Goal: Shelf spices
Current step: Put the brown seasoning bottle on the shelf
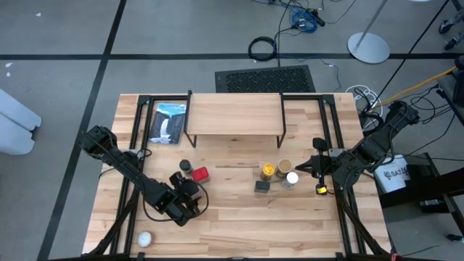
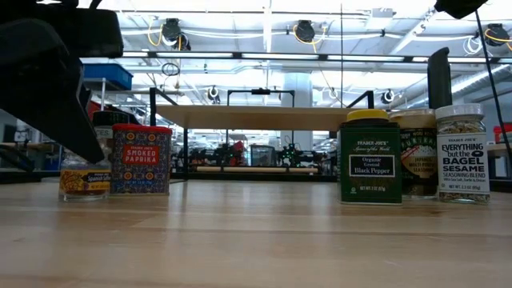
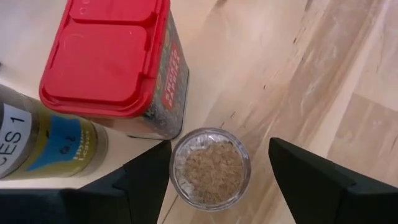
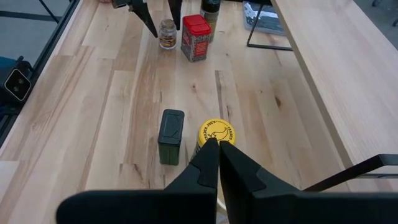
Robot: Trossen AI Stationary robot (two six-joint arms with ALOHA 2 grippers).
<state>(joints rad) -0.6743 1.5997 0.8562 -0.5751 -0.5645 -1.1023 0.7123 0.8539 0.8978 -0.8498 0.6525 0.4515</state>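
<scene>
On the light wooden table, the left gripper is hanging over a small clear glass jar whose top is showing tan granules, its two dark fingers standing apart on either side of the jar without touching it. Seen from above, this gripper is sitting toward 8 o'clock of the table's middle, and the red rectangular tin with the red flip lid is standing just beside the small jar, toward 12 o'clock of the gripper. A round dark-lidded jar is standing just at 10 o'clock of the red tin. The right gripper is resting at about 3 o'clock of the table with its fingers pressed together on nothing, pointing at the other group of spices: a yellow-lidded round jar, a tan-lidded jar, a white-lidded jar and a dark green square tin, all clustered near one another. The low shelf with a light wood plank top and thin black legs is standing at 12 o'clock with nothing on it. A flat blue-and-black package is lying at its 9 o'clock side, and a small white-lidded jar is standing near the 7 o'clock corner.
</scene>
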